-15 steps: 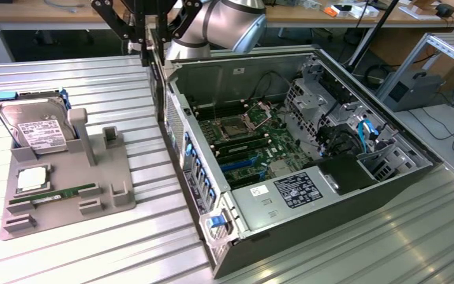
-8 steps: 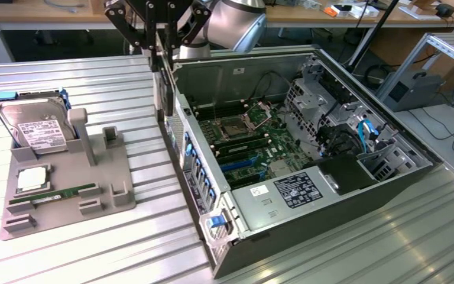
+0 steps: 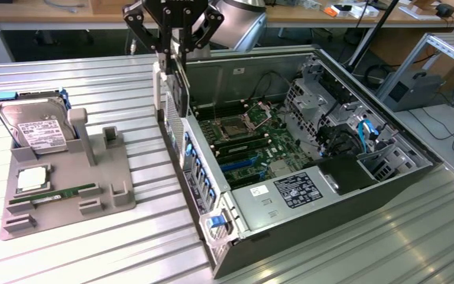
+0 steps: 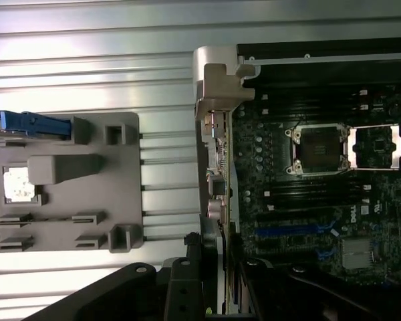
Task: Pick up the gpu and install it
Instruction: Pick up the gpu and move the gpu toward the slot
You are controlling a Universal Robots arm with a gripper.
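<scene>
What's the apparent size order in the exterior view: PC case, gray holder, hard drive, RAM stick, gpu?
1. PC case
2. gray holder
3. hard drive
4. RAM stick
The gpu is seen edge-on in the gripper and looks about as long as the hard drive, so it is not ranked.

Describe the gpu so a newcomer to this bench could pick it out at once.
Find the open computer case. At its edge on the exterior view's left, the hand grips the gpu, a thin dark card held on edge. Unlike the silver hard drive and green RAM stick on the grey holder, it has a metal bracket.
</scene>
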